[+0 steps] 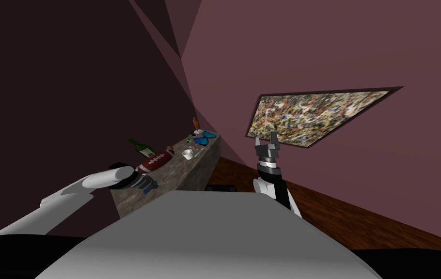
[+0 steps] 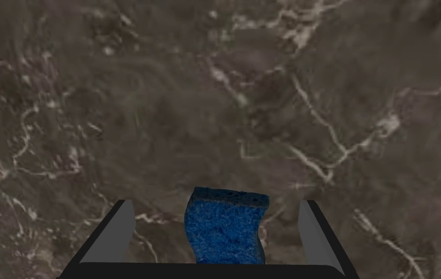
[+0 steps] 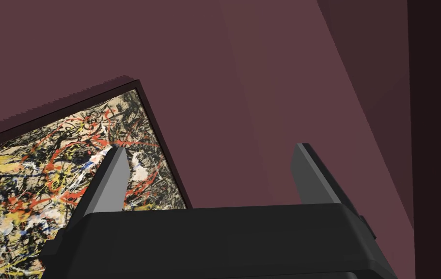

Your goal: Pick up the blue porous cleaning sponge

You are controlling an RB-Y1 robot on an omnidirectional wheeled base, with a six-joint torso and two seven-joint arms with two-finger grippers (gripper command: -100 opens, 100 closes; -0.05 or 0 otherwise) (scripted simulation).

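A blue porous sponge (image 2: 227,227) lies on the brown marbled counter (image 2: 263,97), between the fingers of my left gripper (image 2: 216,202). That gripper is open, with a gap between each finger and the sponge's sides. In the head view the left hand is down at the near end of the counter (image 1: 185,174), and a bit of the blue sponge (image 1: 150,185) peeks out at its tip. My right gripper (image 1: 267,143) is raised beside the chest, away from the counter, and stands open with nothing in it (image 3: 211,147).
Further along the counter are a dark red football (image 1: 155,161), a green bottle (image 1: 140,147), a white mug (image 1: 187,154), a blue object (image 1: 204,138) and an orange bottle (image 1: 196,122). The football lies close to the left hand. Wooden floor (image 1: 340,213) is to the right.
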